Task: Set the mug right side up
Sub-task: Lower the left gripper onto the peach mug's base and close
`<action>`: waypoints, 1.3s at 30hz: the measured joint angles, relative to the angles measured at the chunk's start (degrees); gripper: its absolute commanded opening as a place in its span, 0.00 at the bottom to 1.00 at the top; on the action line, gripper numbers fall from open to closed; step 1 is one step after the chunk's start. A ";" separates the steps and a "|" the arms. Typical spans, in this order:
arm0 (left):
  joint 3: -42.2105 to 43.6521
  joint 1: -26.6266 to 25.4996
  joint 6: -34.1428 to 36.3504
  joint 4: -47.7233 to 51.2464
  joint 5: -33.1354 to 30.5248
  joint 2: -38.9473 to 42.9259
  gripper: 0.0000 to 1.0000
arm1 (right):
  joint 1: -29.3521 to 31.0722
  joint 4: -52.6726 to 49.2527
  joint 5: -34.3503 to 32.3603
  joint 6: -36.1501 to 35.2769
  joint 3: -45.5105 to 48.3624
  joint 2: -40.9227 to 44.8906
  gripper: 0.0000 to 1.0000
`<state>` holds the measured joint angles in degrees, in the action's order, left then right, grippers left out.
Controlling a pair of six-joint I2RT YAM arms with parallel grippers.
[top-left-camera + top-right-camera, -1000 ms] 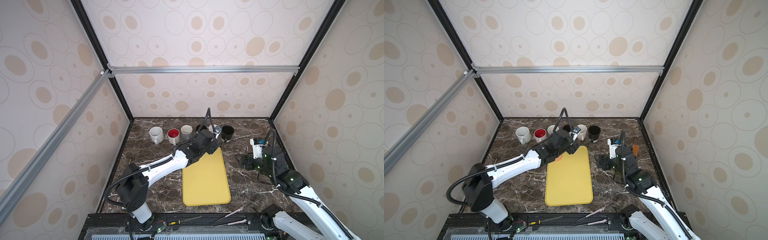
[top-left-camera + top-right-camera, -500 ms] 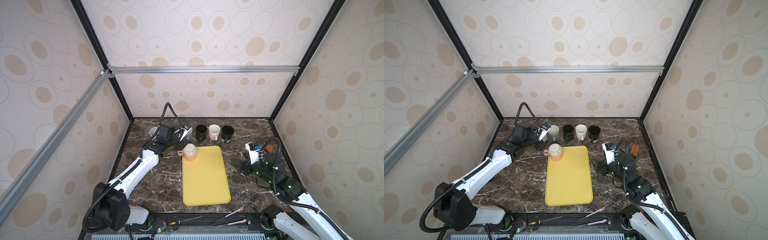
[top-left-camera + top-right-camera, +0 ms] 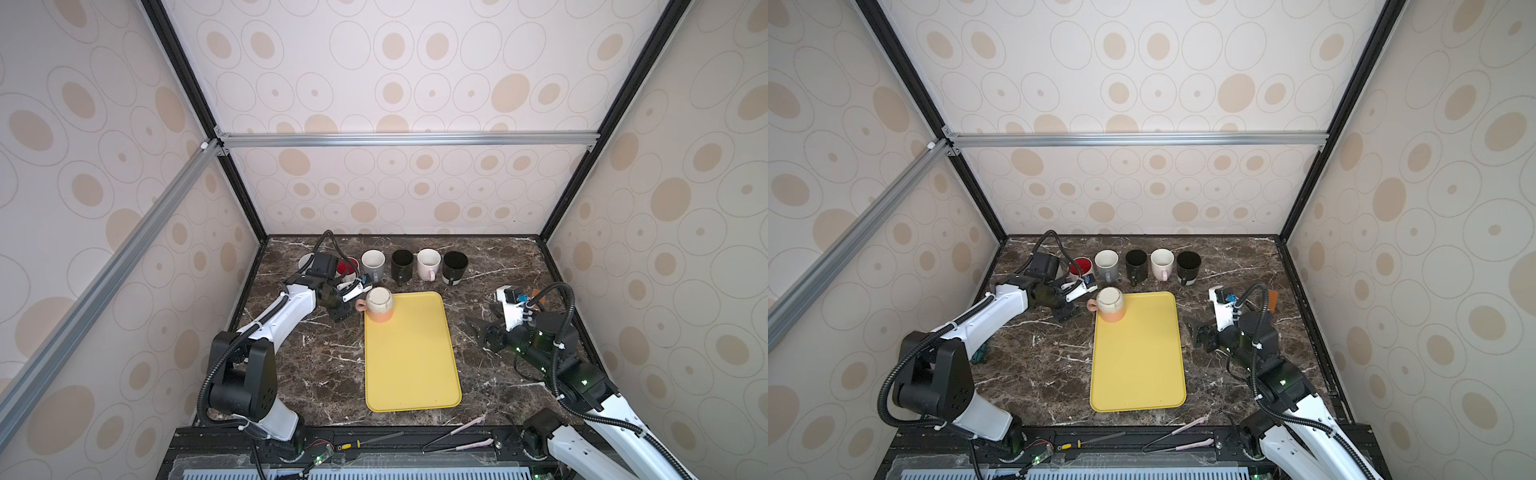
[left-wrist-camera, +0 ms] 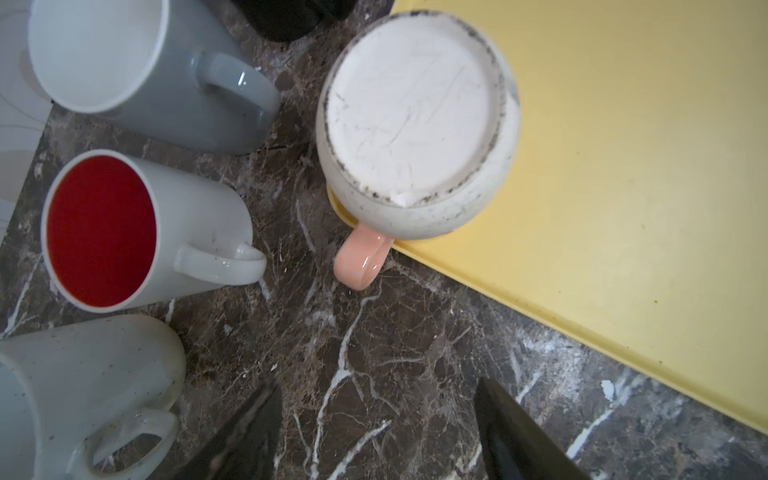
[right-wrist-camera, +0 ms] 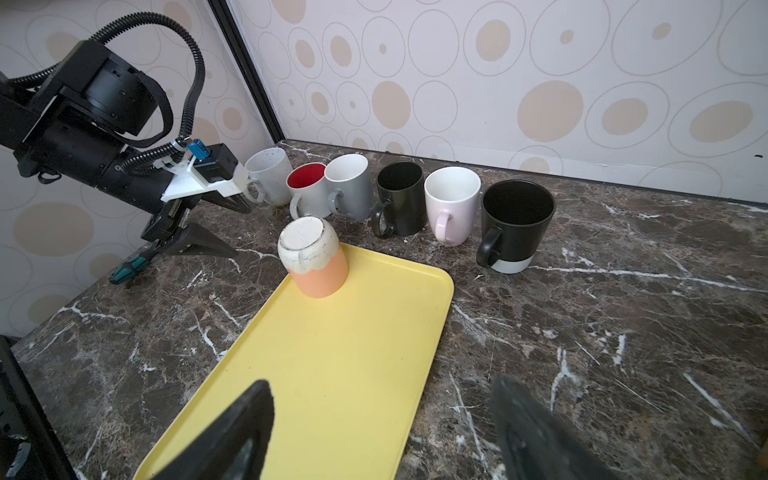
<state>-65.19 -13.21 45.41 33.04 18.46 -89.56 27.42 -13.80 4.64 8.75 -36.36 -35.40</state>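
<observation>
Upside-down mug (image 3: 379, 305) sat on far-left corner of tray (image 3: 411, 365), handle poking left over bench (image 3: 316, 357). Left end effector (image 3: 347, 302) hung open & empty just left of it; right end effector (image 3: 478, 332) open, well apart. Risk: off-centre pinch on handle could slip, knocking mug into grey cup (image 3: 372, 264) behind.

Mug row (image 3: 402, 266) hems mug (image 3: 379, 305) (tray (image 3: 411, 357) side probably free).

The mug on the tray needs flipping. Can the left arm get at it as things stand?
Probably yes. The left gripper, fingers open, sits beside the mug with only bare table between, and the handle points toward it. The red-lined mug stands close by and might get brushed.
</observation>
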 measured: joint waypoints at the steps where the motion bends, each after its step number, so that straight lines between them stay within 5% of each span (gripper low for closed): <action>1: 0.04 0.00 0.28 -0.35 0.50 -0.20 0.74 | 0.00 0.02 -0.39 0.11 0.00 0.00 0.84; 32: -2.78 -1.73 3.02 -7.30 4.68 -13.88 0.57 | 0.00 3.54 -6.16 3.04 1.36 -0.94 0.84; 39: -4.39 -2.03 1.40 -6.78 5.09 -16.11 0.39 | 0.00 3.54 -6.38 4.04 1.44 -0.94 0.84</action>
<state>-69.58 -15.25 46.81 26.26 23.55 -105.67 27.42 -10.26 -1.74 12.80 -34.92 -36.34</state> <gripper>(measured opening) 0.435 0.837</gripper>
